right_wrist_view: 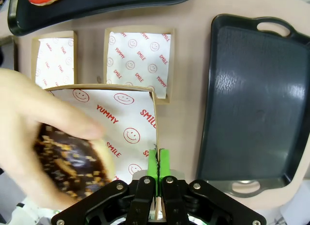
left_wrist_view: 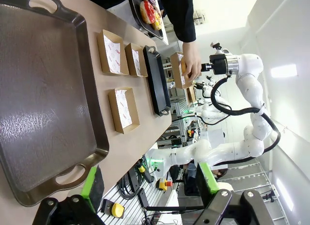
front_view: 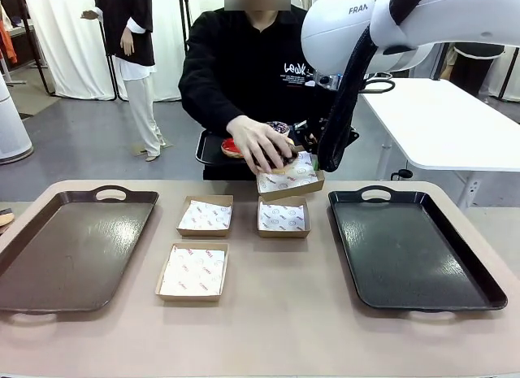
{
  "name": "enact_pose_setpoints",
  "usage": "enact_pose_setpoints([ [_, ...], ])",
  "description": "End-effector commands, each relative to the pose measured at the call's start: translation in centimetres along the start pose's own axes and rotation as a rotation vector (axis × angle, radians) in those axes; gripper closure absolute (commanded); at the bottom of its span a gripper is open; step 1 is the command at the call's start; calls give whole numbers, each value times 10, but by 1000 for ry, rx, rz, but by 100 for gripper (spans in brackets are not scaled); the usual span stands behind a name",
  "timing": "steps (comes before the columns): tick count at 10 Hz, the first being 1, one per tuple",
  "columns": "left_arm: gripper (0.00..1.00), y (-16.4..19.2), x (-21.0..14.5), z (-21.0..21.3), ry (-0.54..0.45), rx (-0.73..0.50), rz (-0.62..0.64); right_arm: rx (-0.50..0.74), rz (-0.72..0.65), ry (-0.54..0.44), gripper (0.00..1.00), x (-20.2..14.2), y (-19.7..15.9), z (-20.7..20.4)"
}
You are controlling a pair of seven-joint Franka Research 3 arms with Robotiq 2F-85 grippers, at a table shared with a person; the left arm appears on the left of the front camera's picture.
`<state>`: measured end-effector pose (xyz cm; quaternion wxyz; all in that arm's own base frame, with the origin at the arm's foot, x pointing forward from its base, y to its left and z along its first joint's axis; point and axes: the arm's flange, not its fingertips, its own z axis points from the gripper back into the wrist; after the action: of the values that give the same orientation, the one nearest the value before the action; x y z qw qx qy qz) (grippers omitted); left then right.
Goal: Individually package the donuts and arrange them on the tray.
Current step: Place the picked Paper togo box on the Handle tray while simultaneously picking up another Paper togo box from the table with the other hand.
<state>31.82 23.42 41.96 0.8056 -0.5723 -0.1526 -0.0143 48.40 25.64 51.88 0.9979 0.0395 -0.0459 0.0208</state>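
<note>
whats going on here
The right gripper is shut on the edge of a paper-lined box, holding it up over the table, while the person's hand holds a dark donut over it. The left gripper hangs open near the left tray. Three more boxes lie between it and the right tray.

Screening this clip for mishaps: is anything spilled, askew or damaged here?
Nothing stands out. The right gripper is shut on the rim of one box, held above the table while the person's hand holds a chocolate donut over it. The other three boxes lie flat; nothing is spilled.
</note>
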Motion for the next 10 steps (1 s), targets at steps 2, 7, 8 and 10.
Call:
enact_pose_setpoints([
  [2,0,-1,0,2,-11,-9,-6,3,-13,3,100,-4,-2,0],
  [7,0,2,7,-12,54,39,27,0,-1,0,99,0,-1,0],
  [8,0,0,3,-16,75,60,30,0,-1,0,99,0,-1,0],
  [10,0,-22,13,-40,143,135,29,-4,3,11,99,2,-9,4],
])
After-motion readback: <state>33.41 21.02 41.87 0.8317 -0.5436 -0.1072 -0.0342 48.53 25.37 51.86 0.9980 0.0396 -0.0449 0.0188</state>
